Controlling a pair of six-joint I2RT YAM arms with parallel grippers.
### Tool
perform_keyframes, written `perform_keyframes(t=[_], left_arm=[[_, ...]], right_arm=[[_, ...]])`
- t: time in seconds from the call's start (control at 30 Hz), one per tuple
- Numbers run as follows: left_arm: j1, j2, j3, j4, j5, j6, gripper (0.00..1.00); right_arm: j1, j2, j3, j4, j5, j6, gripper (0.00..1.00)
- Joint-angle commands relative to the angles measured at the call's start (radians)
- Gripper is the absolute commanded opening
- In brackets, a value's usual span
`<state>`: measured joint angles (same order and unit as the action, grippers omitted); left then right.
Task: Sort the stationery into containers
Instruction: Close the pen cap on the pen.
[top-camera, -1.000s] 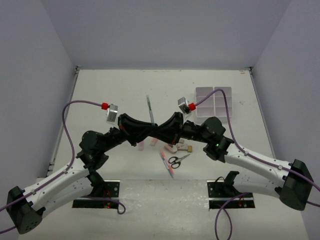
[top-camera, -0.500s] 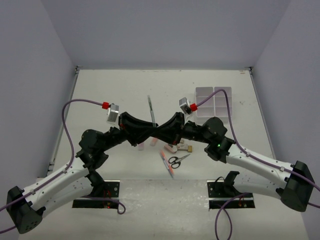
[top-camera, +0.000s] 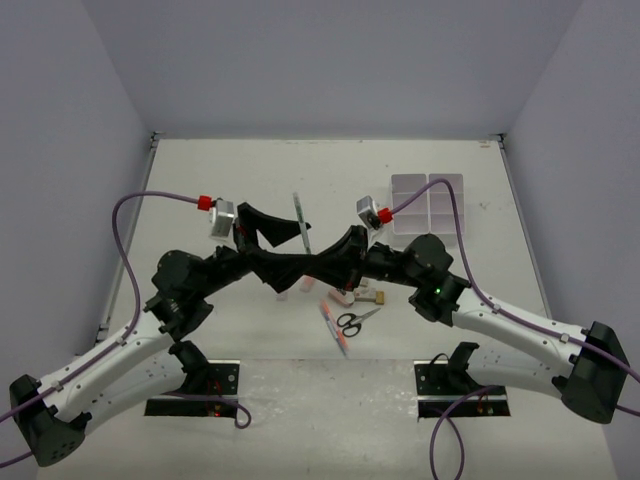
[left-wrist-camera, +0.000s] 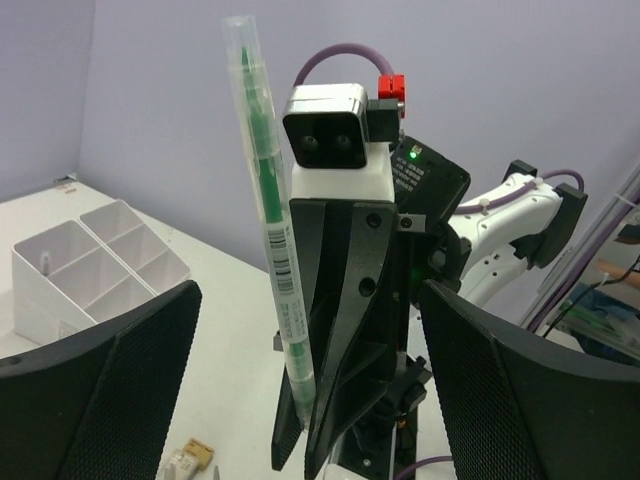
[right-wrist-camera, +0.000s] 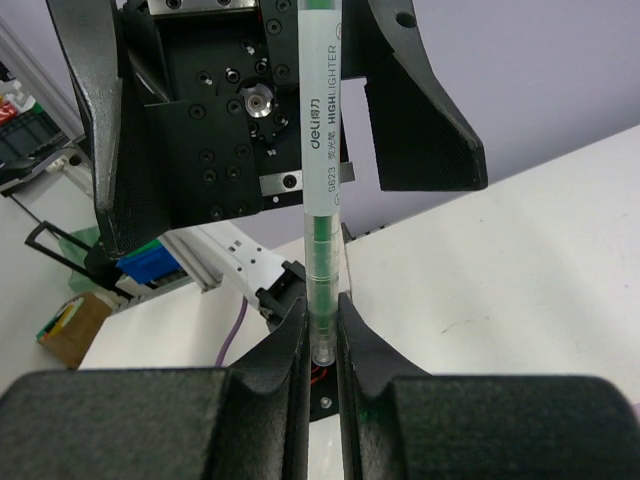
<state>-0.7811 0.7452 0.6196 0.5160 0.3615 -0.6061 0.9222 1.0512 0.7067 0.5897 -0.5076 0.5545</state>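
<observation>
Above table (top-camera: 220, 180) centre, right jaws pinching green highlighter (right-wrist-camera: 322, 150), left jaws spread wide opposite

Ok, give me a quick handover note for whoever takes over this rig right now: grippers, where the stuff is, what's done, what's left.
Right gripper: shut on the green pen, held up off the table.
Left gripper: open, facing the pen, not touching it.
Box: far right of the table, looks empty.
Scissors, pink pen and small erasers: on the table near the middle.
Done: nothing sorted yet.
Left: green pen into the box, then the rest.
</observation>
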Motion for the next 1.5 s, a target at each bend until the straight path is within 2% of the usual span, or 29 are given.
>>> perform_keyframes(t=[0.0,0.07,0.27,0.57,0.67,0.9,0.97,1.03,1.47], left_arm=[[0.000,0.017,0.069,-0.063,-0.055,0.073,0.92],[0.000,0.025,0.090,-0.081,-0.072,0.087,0.92],[0.000,0.037,0.130,-0.122,-0.111,0.120,0.84],[0.000,0.031,0.141,-0.125,-0.101,0.126,0.81],[0.000,0.027,0.139,-0.123,-0.115,0.120,0.68],[0.000,0.022,0.116,-0.099,-0.093,0.101,0.26],[-0.001,0.027,0.111,-0.093,-0.071,0.093,0.09],[-0.001,0.032,0.100,-0.084,-0.054,0.087,0.00],[0.000,0.053,0.011,-0.064,-0.014,0.040,0.00]], right_arm=[[0.002,-0.030,-0.002,-0.004,-0.008,-0.027,0.00],[0.001,-0.031,-0.003,-0.009,-0.013,-0.030,0.00],[0.010,-0.034,-0.015,-0.028,-0.025,-0.052,0.00],[0.013,-0.045,-0.018,-0.052,-0.023,-0.068,0.00],[0.016,-0.045,-0.015,-0.065,-0.020,-0.084,0.00],[0.025,-0.045,-0.005,-0.096,-0.005,-0.124,0.00],[0.025,-0.044,0.000,-0.096,-0.005,-0.127,0.00],[0.026,-0.044,0.009,-0.098,-0.005,-0.130,0.00],[0.026,-0.059,0.061,-0.065,0.047,-0.130,0.00]])
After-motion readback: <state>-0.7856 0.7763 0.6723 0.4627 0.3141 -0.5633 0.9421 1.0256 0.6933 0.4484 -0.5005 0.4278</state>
